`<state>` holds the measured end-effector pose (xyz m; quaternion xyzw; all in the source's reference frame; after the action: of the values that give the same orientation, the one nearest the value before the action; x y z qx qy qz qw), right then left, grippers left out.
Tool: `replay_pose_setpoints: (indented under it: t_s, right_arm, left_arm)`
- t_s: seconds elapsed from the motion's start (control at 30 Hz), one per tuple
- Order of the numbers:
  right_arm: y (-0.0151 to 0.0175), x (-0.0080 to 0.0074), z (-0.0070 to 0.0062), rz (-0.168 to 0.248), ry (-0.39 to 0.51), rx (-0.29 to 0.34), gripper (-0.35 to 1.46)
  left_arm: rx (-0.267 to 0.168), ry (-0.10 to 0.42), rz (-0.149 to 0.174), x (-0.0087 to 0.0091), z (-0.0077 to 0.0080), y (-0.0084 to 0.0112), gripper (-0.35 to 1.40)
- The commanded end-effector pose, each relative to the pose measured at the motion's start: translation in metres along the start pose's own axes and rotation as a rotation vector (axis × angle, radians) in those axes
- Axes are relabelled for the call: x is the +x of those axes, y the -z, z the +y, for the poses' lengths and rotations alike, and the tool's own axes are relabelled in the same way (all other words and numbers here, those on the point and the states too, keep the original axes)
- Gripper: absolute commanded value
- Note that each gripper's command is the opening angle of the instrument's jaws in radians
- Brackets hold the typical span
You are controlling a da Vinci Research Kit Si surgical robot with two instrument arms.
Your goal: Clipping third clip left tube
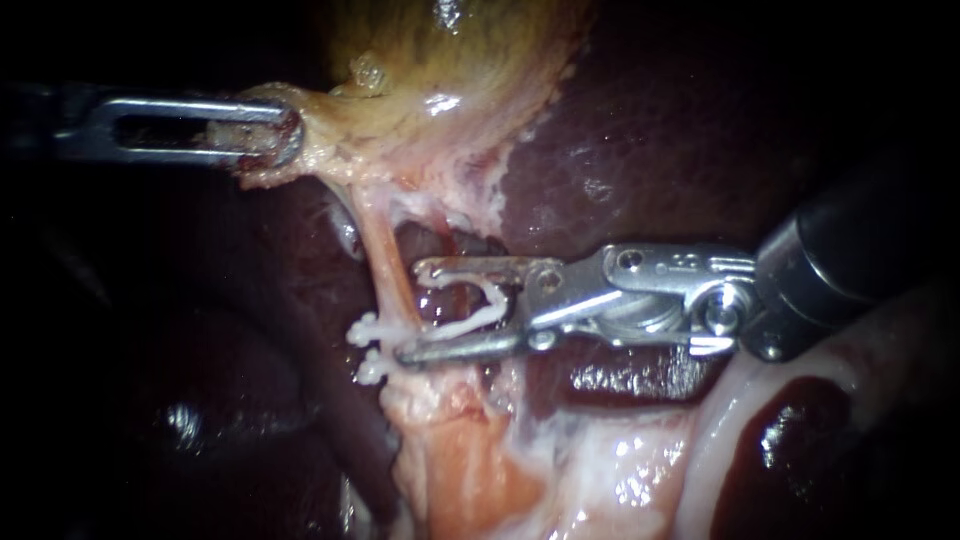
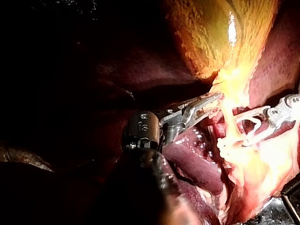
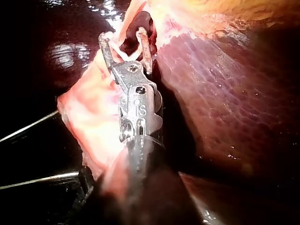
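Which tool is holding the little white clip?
The right instrument: the white clip sits between its jaws, touching both. The left instrument grips the gallbladder instead.

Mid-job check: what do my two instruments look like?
Left instrument: bright silver jaws, long and rounded at the tip, with a lengthwise slot; behind them a black wrist block with small screws, on a dark shaft. Right instrument: silver jaws, thin and bar-like, on a pinned steel hinge with engraved marks, dark round shaft.
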<state>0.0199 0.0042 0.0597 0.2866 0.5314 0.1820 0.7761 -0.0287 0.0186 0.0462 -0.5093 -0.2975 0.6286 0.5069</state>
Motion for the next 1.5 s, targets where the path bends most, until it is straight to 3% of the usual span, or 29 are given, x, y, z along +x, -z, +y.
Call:
replay_pose_setpoints:
  t_s: [0.03, 0.5, 0.77, 1.0, 1.3, 1.5]
  right_arm:
    - [-0.0004, 0.0002, 0.0001, 0.001, 0.0, -0.002, 0.5]
    - [-0.0057, 0.0031, 0.0, 0.085, -0.03, 0.068, 0.5]
    - [-0.0059, 0.0051, -0.0009, 0.162, -0.038, 0.115, 0.5]
    - [-0.0053, 0.0079, -0.0014, 0.229, -0.054, 0.134, 0.49]
    - [-0.0046, 0.009, -0.0011, 0.241, -0.067, 0.136, 0.45]
    - [-0.0037, 0.009, -0.0013, 0.23, -0.189, 0.189, 0.25]
  left_arm:
    - [0.003, 0.0, 0.002, 0.0, 0.0, 0.0, -0.35]
    - [0.004, 0.0, 0.002, 0.0, 0.0001, -0.0002, -0.35]
    - [0.003, 0.0, 0.002, 0.0, 0.0001, -0.0002, -0.35]
    - [0.003, 0.0, 0.002, 0.0, 0.0001, -0.0002, -0.35]
    - [0.003, 0.0, 0.002, 0.0, 0.0, -0.0002, -0.35]
    - [0.003, 0.0, 0.002, 0.0, 0.0, -0.0002, -0.35]
